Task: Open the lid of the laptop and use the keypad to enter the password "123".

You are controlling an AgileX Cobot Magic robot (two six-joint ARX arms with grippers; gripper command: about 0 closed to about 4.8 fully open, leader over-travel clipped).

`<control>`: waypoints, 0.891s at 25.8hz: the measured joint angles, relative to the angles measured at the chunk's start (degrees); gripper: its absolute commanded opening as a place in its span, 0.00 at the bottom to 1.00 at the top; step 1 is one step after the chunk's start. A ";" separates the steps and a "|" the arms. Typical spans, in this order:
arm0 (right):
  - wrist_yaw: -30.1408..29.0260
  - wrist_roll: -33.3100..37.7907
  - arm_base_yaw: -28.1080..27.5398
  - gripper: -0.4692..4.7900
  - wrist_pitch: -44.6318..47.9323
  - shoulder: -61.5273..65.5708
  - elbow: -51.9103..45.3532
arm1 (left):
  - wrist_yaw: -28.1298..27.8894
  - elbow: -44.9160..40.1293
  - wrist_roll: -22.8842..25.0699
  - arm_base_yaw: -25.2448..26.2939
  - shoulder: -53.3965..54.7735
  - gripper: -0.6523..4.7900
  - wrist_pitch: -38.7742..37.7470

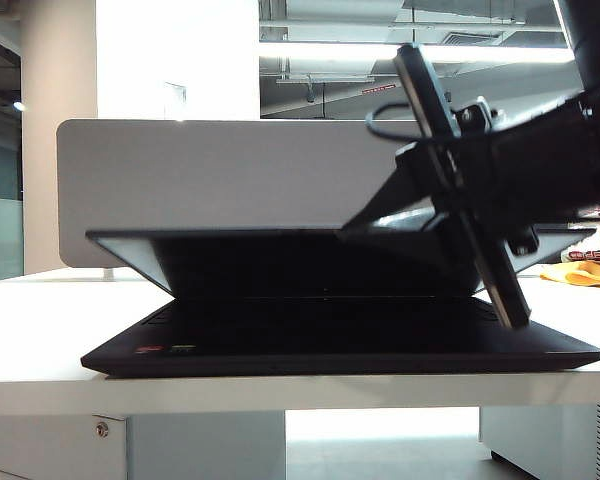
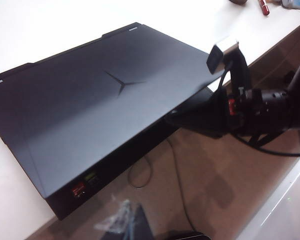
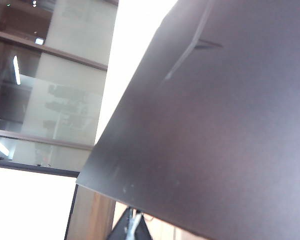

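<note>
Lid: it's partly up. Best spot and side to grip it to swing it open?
Grip the lid at its free front edge near a corner, coming from the laptop's front. That edge is thin, lifted off the base and farthest from the hinge. The right tool is there, shut on nothing, on the exterior view's right. The left tool isn't visible.

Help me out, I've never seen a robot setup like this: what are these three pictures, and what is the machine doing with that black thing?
It is a two-armed robot at a white table. One picture comes from a camera facing the table; the other two sit on the wrists. A black laptop lies there, its lid raised partway. The right hand is shut at the lid's front edge, holding nothing; its own camera sees mostly the lid's back. The left hand does not show, but its camera looks down on the lid's Y emblem. A grey board stands behind.
</note>
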 measured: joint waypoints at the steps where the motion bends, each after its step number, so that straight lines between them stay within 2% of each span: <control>1: -0.39 -0.44 -0.39 0.08 -1.11 -0.70 0.68 | 0.00 0.00 0.02 0.00 0.00 0.11 0.00; 6: 0.15 -6.03 -1.07 0.08 -8.17 -4.15 7.06 | 0.00 0.00 0.00 0.02 0.00 0.11 0.00; 12: -1.25 -9.27 -1.25 0.08 -11.06 -4.15 7.67 | 0.00 0.00 0.24 0.00 0.02 0.11 0.00; 17: -6.38 -12.04 -4.48 0.08 -16.13 -4.15 12.04 | -0.02 0.02 0.24 0.00 0.04 0.11 0.00; 23: -5.90 -15.78 -5.22 0.08 -20.48 -4.26 17.20 | 0.00 0.00 0.24 0.00 0.04 0.11 0.00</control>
